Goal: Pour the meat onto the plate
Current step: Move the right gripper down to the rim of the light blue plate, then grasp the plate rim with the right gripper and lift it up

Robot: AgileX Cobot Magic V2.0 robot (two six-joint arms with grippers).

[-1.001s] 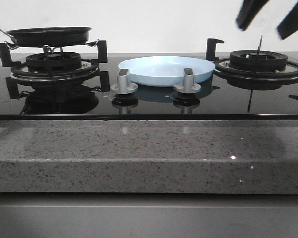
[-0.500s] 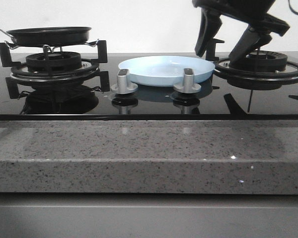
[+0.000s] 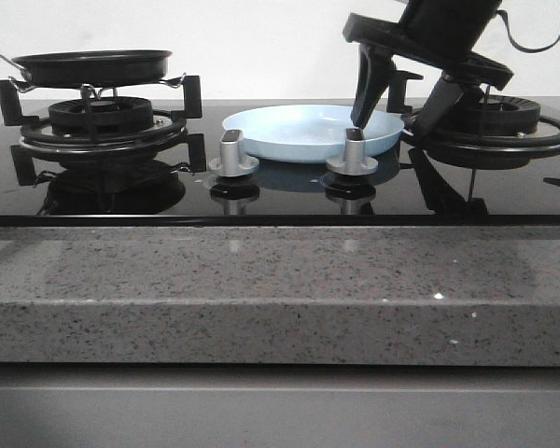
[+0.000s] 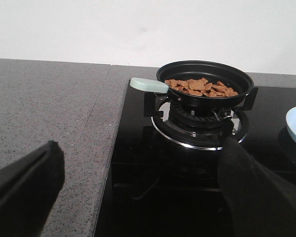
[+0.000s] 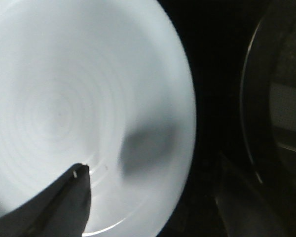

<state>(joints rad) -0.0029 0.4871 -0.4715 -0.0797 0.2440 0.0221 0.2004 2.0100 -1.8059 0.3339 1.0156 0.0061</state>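
**Q:** Logging from where?

**A:** Straddling the plate's [image 3: 310,132] near-right rim with my right gripper [image 3: 390,114]: jaws spread wide, one finger over the dish, the other beyond the rim toward the right burner [image 3: 485,119]. Nothing held. Plate under me is bare. My left gripper [image 4: 138,197] hangs low beside the hob, fingers well apart, empty; the pan [image 4: 205,84] sits ahead of it on the left burner [image 4: 200,123].

**Q:** Where's the meat?

**A:** All in the pan, a shallow heap [image 4: 201,87] well apart from my right gripper, across the hob. Nothing poured yet.

**Q:** How will things handle, big to small?

**A:** Plate: glossy, rigid, likely slippery and breakable; pinch the raised rim, not the smooth floor. Pan: stiff, probably light; the pale handle [image 4: 149,85] pointing toward my left gripper is the obvious hold. Expect it to twist if gripped near the tip. Meat: small flat loose pieces, light; should slide out on a tilt, may scatter if tipped fast.

**Q:** Counts?

**A:** Two burners, one plate, one pan, two knobs [image 3: 232,152] just in front of the plate. Meat pieces: too many and too small to count.
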